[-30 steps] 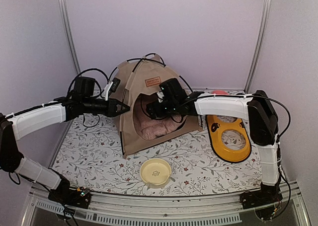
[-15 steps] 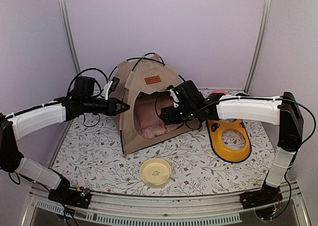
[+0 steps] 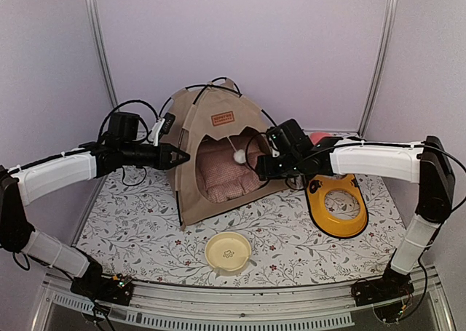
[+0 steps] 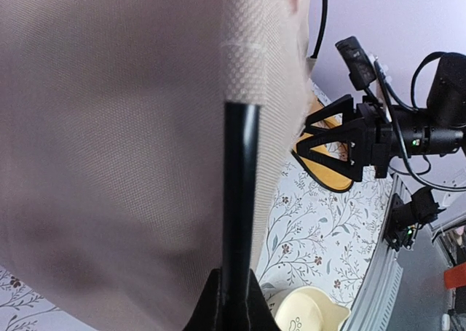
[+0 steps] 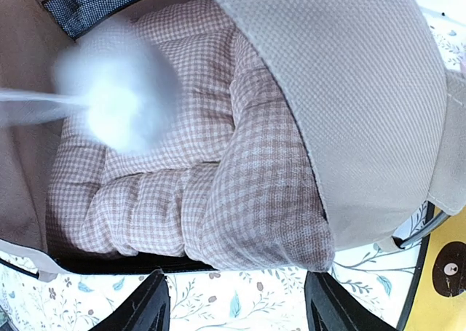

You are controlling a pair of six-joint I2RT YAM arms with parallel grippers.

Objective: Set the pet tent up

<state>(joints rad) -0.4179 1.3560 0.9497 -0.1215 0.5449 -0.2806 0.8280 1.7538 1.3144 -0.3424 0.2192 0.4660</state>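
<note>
- Right pincer (image 5: 237,309) has backed out of the tent's doorway. A second ago it was reaching into the arch; now it hangs just right of the opening. Its jaws are partly apart and narrowing, with nothing between them.
- Left pincer (image 3: 182,157) has not moved. It stays shut tight on a thin black pole (image 4: 239,200) at the left front edge of the pet tent (image 3: 196,131), steadying it.
- With the right arm gone from the doorway, the inside shows clearly. The pink-and-white checked cushion (image 5: 218,185) lies on the tent floor and fills most of it, though its right end bulges up against the doorway edge.
- The white pompom (image 3: 239,156) now dangles on its string in the arch. It was hidden behind the arm before. The right wrist view shows it blurred, so it is probably swinging.
- The pet tent stands upright as a full dome at the far middle of the desk (image 3: 138,229). It is left of the yellow feeder tray (image 3: 357,225) and beyond the cream bowl (image 3: 228,251).
- I judge the setup nearly finished: the dome is up, the cushion is in and the toy hangs free.
- What seems left is for the left pincer to let go of the pole without tugging the tent sideways, and possibly to flatten the cushion's raised end.
</note>
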